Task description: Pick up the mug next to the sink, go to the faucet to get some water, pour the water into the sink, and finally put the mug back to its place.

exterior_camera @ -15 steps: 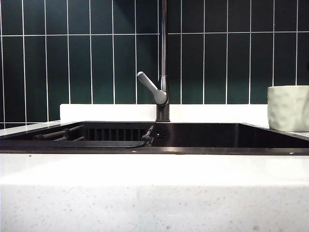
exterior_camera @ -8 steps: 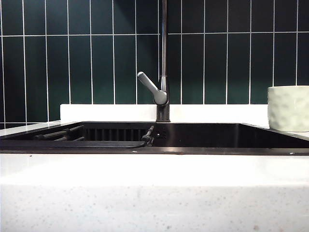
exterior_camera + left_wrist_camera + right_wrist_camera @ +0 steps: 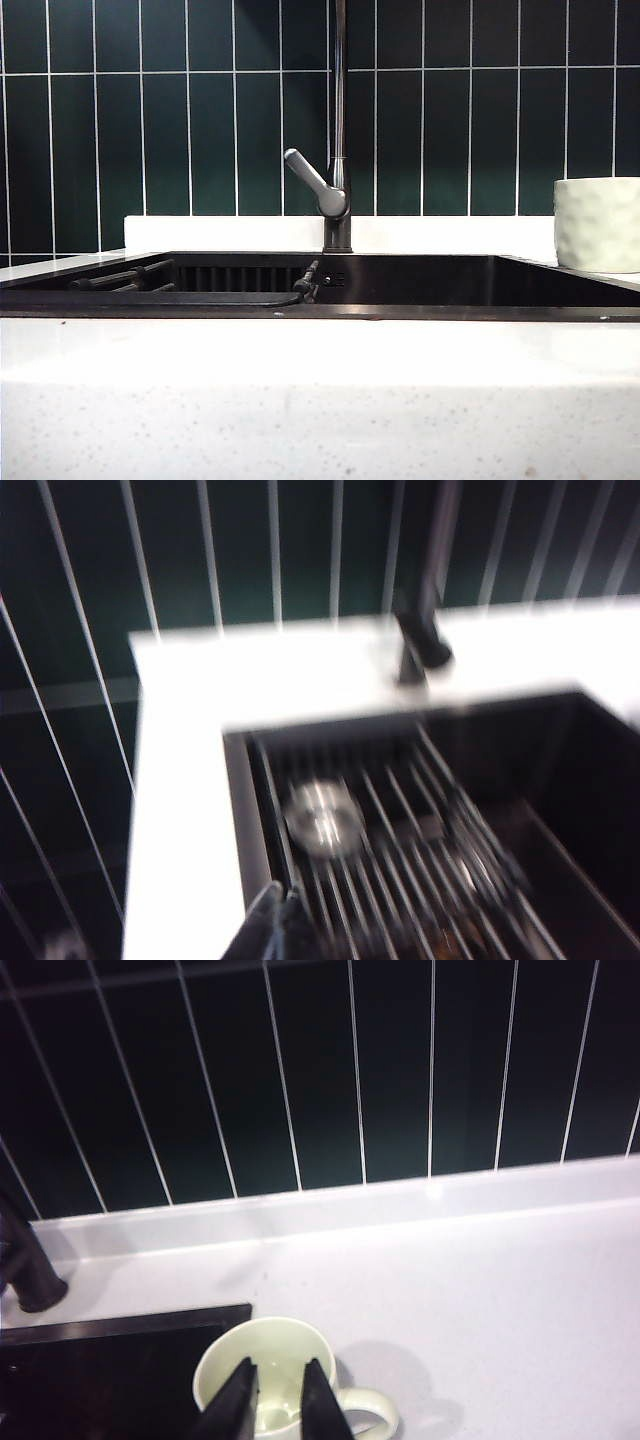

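Mug duty: right gripper (image 3: pixel 277 1400), jaws half apart, sits above the cream dimpled mug (image 3: pixel 268 1375) beside the black sink (image 3: pixel 110 1370); left gripper (image 3: pixel 277 927) is pinched closed, empty, parked over the basin.

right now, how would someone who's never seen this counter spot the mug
Find the wide black rectangular sink set in the white speckled counter. On the counter at its right end stands the pale cream dimpled mug, with a loop handle. It is the only light, rounded thing there.
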You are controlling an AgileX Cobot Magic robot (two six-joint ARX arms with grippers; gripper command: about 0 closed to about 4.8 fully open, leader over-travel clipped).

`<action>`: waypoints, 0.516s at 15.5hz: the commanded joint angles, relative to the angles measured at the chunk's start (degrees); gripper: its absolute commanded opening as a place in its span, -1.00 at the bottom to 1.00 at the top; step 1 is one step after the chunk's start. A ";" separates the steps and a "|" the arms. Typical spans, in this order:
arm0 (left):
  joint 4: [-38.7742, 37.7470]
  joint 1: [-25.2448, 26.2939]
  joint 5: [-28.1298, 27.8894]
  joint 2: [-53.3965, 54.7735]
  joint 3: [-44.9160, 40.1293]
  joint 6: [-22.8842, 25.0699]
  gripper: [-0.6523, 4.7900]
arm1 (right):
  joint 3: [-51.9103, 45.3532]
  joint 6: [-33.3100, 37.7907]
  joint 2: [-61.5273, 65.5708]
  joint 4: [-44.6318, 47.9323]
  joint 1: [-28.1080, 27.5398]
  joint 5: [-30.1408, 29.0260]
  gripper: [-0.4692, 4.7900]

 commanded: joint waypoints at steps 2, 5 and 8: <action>11.10 0.02 -3.45 0.11 -9.31 -1.40 -0.78 | -4.96 -5.62 -9.86 -0.28 2.95 -1.60 -0.54; 18.38 0.02 -3.58 0.09 -17.05 -4.83 -0.78 | -10.84 -5.53 -17.92 -0.26 4.39 -2.45 -0.54; 23.06 0.02 -7.17 0.07 -22.53 -7.93 -0.78 | -18.60 -5.49 -22.43 -2.47 6.38 -5.75 -0.54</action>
